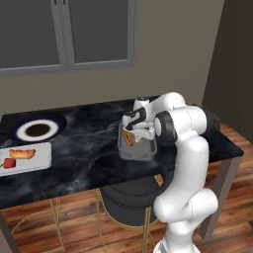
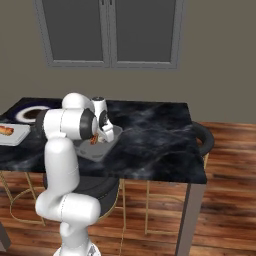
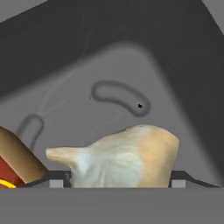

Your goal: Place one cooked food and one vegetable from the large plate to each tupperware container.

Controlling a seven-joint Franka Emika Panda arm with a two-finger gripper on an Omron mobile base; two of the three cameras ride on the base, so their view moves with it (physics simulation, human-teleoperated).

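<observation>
The darker grey tupperware container [image 1: 129, 154] [image 2: 89, 150] sits on the black marble counter with a hot dog [image 1: 127, 138] [image 3: 15, 162] lying in it. My gripper [image 1: 140, 136] [image 2: 103, 135] [image 3: 119, 179] reaches down into this container. In the hand view a pale cream garlic bulb [image 3: 127, 155] rests low over the container floor between my fingertips [image 3: 57, 180], which stand open at its two sides. The pale tupperware container [image 1: 42, 160] [image 2: 15, 136] at the counter's left holds a hot dog [image 1: 22, 153] [image 2: 6, 130] and a red vegetable [image 1: 10, 163]. Behind it lies the large plate [image 1: 54, 123] [image 2: 22, 114].
A round black stool [image 1: 131, 197] stands under the counter's front edge. The counter's right end [image 1: 232, 148] drops off to a wooden floor. Windows line the wall behind the counter.
</observation>
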